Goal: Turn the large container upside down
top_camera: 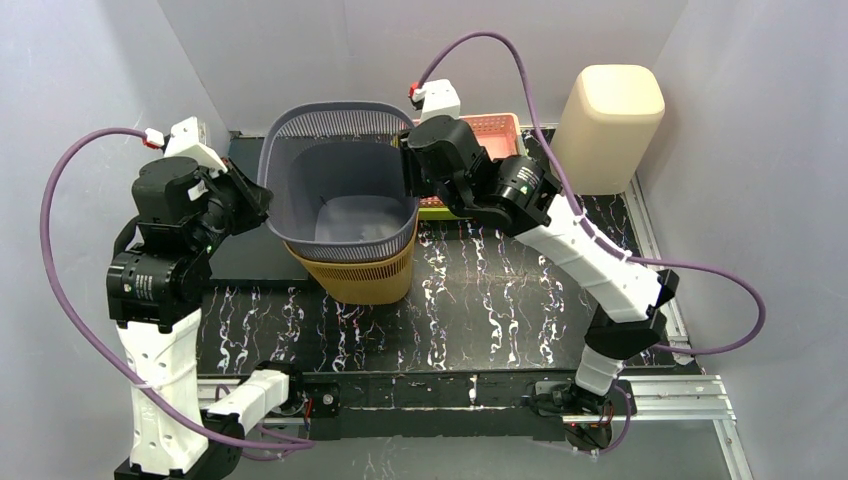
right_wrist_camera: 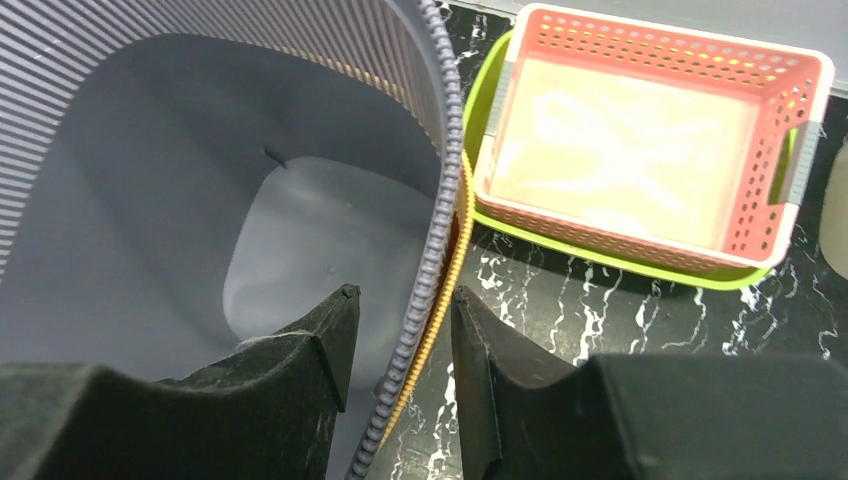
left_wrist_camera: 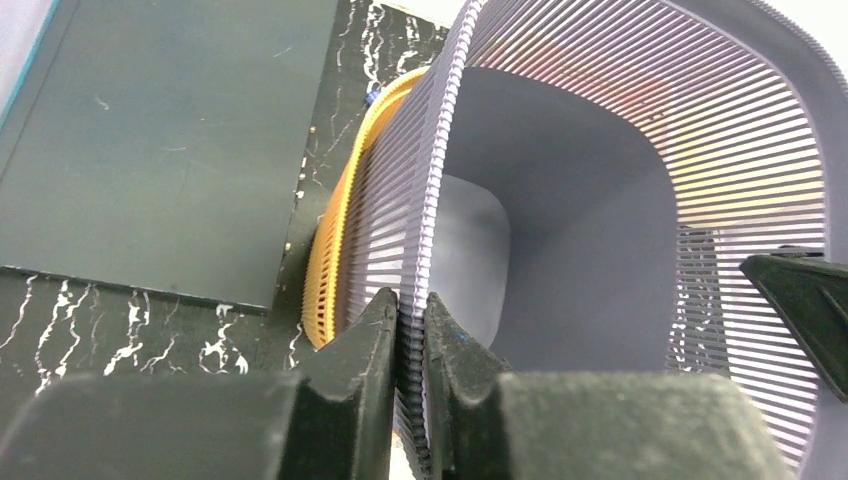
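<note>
The large container is a grey slatted basket (top_camera: 345, 190), upright with its mouth up, nested in an orange slatted basket (top_camera: 365, 275) on the table. My left gripper (top_camera: 262, 205) is shut on the grey basket's left rim (left_wrist_camera: 440, 200), one finger inside and one outside. My right gripper (top_camera: 408, 175) is open and straddles the right rim (right_wrist_camera: 425, 270): one finger inside, one outside, with gaps on both sides. The orange basket's rim (right_wrist_camera: 440, 310) shows just under the grey rim. The grey basket's inside (right_wrist_camera: 300, 250) is empty.
A salmon-pink basket (top_camera: 495, 130) sits nested in a lime-green tray (right_wrist_camera: 620, 262) just behind my right gripper. A tall cream container (top_camera: 608, 125) stands at the back right. A dark mat (left_wrist_camera: 170, 140) lies left of the baskets. White walls close in on all sides.
</note>
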{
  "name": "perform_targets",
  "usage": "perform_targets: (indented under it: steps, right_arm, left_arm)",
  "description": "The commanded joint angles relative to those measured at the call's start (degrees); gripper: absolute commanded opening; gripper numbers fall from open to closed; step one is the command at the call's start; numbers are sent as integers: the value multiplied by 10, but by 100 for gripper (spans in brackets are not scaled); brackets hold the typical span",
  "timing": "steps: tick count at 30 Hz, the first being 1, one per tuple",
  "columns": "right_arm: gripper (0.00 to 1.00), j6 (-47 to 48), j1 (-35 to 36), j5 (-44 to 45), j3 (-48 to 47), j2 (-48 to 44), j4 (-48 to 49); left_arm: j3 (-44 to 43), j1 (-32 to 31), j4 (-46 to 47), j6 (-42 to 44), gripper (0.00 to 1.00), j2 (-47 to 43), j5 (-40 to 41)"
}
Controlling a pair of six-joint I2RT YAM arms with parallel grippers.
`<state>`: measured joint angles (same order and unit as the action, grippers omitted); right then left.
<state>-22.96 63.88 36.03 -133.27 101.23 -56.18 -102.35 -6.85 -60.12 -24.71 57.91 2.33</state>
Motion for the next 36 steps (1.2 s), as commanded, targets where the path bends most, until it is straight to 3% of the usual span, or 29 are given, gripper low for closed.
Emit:
perform_targets:
  steps: [1,3,5,7,15,16,18,19,20,22,26,31,33,36]
  right_arm:
    - [1,-9,3,32,69,-66,91]
    - [1,-16,4,34,92,-83,122]
    - [1,-21,4,33,105,-94,139]
    - [1,-27,3,36,112,-100,149]
    - [1,-35,-2,24,110,-78,126]
    - [13,-37,-4,28,107,-72,115]
    - [48,-38,-6,42,95,-54,82]
    - [56,-42,-8,53,89,-43,64]
    - [58,-45,-10,62,86,-35,47]
    - [64,-47,-14,62,94,-25,41]
    - [65,-50,-23,34,111,-24,51]
    - [66,-50,-30,7,131,-33,74]
    - [66,-49,-32,-8,140,-35,82]
    - [66,-49,-33,-22,152,-36,89]
  left_arm:
    - [-6,0,52,-18,17,-27,-42]
    - [-7,1,35,-12,32,-29,-35]
    - [0,1,23,-5,38,-36,-31]
    - [8,0,15,-4,51,-48,0]
    - [40,0,12,13,59,-63,23]
    - [35,0,5,20,60,-51,20]
    - [19,0,-19,31,61,-16,12]
    - [14,0,-29,38,62,7,7]
    - [8,1,-38,43,62,23,4]
    - [9,0,-42,52,63,48,-5]
    - [8,1,-40,64,61,77,-34]
    - [14,1,-45,80,56,94,29]
    - [18,1,-43,88,52,100,32]
    - [9,1,-52,97,33,114,22]
